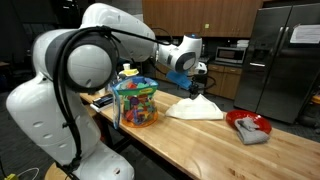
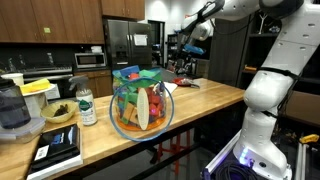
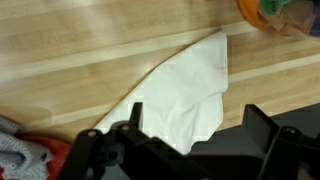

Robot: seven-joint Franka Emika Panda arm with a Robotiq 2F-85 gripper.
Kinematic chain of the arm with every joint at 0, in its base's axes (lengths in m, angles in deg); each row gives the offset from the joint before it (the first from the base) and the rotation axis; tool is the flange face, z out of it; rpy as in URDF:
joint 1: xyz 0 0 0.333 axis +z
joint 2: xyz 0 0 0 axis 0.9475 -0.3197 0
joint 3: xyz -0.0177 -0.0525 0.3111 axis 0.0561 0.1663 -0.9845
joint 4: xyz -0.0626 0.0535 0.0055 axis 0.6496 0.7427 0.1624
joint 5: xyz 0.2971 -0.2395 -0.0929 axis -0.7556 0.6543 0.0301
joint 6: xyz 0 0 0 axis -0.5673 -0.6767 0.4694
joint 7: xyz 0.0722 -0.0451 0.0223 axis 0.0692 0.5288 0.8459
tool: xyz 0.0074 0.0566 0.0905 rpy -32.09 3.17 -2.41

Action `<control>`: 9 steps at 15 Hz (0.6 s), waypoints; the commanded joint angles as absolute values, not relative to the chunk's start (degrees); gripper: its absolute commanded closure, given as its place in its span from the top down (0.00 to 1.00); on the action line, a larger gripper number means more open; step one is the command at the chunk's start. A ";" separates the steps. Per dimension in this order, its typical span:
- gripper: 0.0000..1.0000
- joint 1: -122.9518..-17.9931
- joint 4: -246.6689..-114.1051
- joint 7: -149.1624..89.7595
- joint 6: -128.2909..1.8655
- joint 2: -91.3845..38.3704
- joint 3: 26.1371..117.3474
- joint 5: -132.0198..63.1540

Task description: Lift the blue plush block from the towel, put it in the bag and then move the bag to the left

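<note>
The white towel [image 3: 185, 90] lies rumpled on the wooden table, with nothing blue lying on it. My gripper [image 3: 195, 105] hangs open above its far edge, both black fingers [image 3: 138, 108] spread wide and empty. In both exterior views the gripper [image 1: 197, 80] [image 2: 184, 60] hovers over the towel [image 1: 195, 108] [image 2: 190, 85]. The see-through bag [image 1: 135, 100] [image 2: 140, 100] stands upright on the table, apart from the towel, full of multicoloured pieces. Its edge [image 3: 268, 12] shows at the wrist view's top right. The blue plush block shows among the bag's pieces.
A grey cloth lies in a red bowl [image 1: 248, 122] beyond the towel. A bottle [image 2: 87, 105], a small bowl [image 2: 57, 115], a blender [image 2: 12, 105] and a book [image 2: 60, 150] occupy the table end past the bag. A steel fridge [image 1: 280, 60] stands behind.
</note>
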State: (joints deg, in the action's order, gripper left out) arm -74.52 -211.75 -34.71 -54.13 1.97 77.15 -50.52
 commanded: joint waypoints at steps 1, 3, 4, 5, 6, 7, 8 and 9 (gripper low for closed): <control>1.00 -75.20 -207.16 -36.65 -48.70 -1.62 76.86 -50.80; 1.00 -75.17 -205.47 -36.56 -46.65 -3.37 76.47 -50.66; 1.00 -75.17 -204.67 -36.52 -45.78 -4.28 76.23 -50.44; 1.00 -75.20 -203.93 -36.48 -44.94 -5.04 75.99 -50.16; 1.00 -75.17 -203.29 -36.20 -44.53 -5.88 75.65 -49.72; 1.00 -75.15 -202.63 -36.01 -44.08 -6.70 75.38 -49.46; 1.00 -75.14 -202.03 -36.08 -43.68 -7.48 75.14 -49.22; 1.00 -75.13 -201.51 -35.99 -43.30 -8.12 74.88 -48.98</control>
